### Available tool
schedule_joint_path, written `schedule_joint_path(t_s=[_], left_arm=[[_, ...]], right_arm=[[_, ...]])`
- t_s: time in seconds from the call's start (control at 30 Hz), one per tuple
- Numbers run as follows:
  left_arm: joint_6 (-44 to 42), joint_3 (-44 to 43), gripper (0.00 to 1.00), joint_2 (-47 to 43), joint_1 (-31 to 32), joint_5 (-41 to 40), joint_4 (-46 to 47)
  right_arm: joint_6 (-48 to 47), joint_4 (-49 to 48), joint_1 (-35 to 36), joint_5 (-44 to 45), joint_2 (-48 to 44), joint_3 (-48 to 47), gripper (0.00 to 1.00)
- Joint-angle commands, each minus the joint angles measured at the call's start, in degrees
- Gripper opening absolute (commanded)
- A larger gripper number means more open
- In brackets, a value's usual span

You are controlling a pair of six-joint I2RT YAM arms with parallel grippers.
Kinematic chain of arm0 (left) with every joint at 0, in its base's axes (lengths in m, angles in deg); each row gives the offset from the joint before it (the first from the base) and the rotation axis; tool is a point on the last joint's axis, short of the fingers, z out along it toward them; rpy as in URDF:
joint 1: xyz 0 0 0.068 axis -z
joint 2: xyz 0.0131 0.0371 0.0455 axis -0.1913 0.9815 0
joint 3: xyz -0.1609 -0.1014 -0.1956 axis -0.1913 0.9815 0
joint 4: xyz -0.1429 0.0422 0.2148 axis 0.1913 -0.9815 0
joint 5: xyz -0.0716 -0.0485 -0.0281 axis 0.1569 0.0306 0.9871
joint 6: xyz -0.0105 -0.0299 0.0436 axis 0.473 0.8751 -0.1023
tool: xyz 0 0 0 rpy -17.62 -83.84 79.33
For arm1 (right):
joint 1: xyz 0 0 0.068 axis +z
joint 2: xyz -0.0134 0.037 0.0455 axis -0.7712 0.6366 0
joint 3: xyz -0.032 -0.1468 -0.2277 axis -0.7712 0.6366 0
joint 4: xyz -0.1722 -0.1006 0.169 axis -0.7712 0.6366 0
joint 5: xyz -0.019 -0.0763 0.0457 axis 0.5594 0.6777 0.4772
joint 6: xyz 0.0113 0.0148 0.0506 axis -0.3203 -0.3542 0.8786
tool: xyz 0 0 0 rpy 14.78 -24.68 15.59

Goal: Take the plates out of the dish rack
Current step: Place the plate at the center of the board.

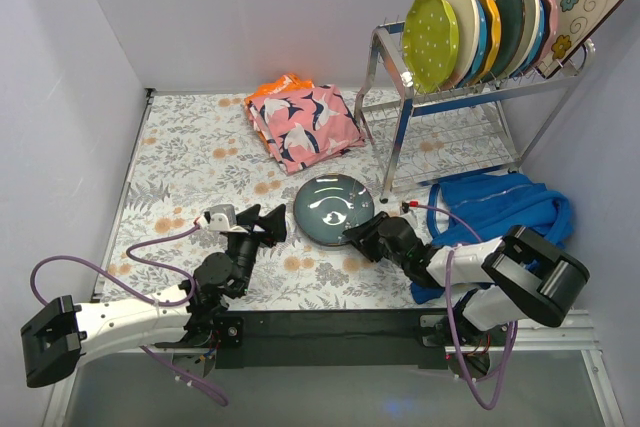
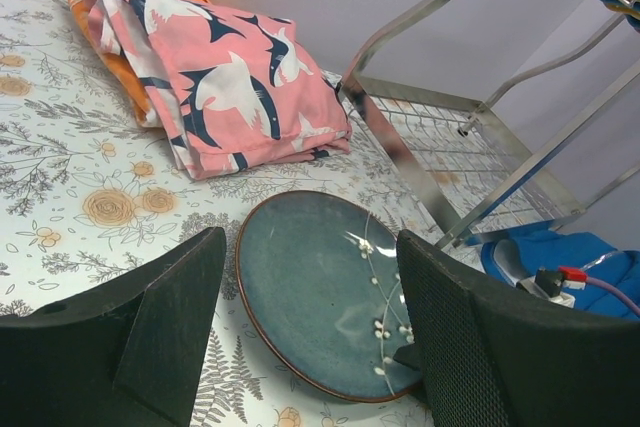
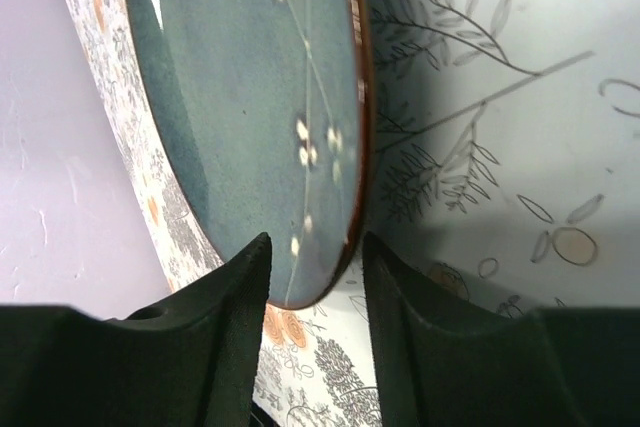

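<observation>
Straddling the rim of the teal plate [image 1: 330,209], your right hand [image 1: 353,236] sits apart, unclamped; your left hand [image 1: 273,224] gapes wide, plate just ahead on the tabletop [image 1: 190,162].

Pink bird-print cloth [image 1: 305,125], blue garment [image 1: 500,202]

A lone plate [image 1: 332,209] lies flat in the middle of the surface [image 1: 190,162]. The left claw [image 1: 268,225] is just to its left. The right claw [image 1: 355,237] is at its near right rim, one finger on either side of the edge. A folded cloth [image 1: 305,125] lies behind the plate. The rack [image 1: 400,137] stands at the far right with a row of plates [image 1: 480,22] upright on its top tier, and a garment [image 1: 500,205] lies in front of it.
</observation>
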Motion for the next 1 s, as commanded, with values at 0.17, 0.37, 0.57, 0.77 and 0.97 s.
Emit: schedule_joint_path(t_s=[0.17, 0.37, 0.57, 0.77, 0.97], left_arm=[[-0.4, -1.9, 0.67, -0.3, 0.1, 0.3, -0.2], [-0.4, -2.5, 0.67, -0.5, 0.1, 0.6, -1.6], [-0.5, -2.3, 0.67, -0.8, 0.1, 0.9, -1.5], [-0.4, -2.9, 0.66, 0.0, 0.1, 0.4, -2.4], [-0.4, -2.7, 0.66, -0.4, 0.1, 0.4, -2.0]], right_arm=[[1.3, -2.6, 1.5, 0.8, 1.2, 1.7, 0.35], [3.9, -8.0, 1.4, 5.2, 4.1, 0.7, 0.25], [7.0, -11.3, 1.0, 9.2, 7.4, -1.7, 0.09], [10.6, -12.1, -0.5, 11.3, 9.8, -4.5, 0.01], [15.4, -12.3, -2.8, 13.1, 11.2, -5.7, 0.01]])
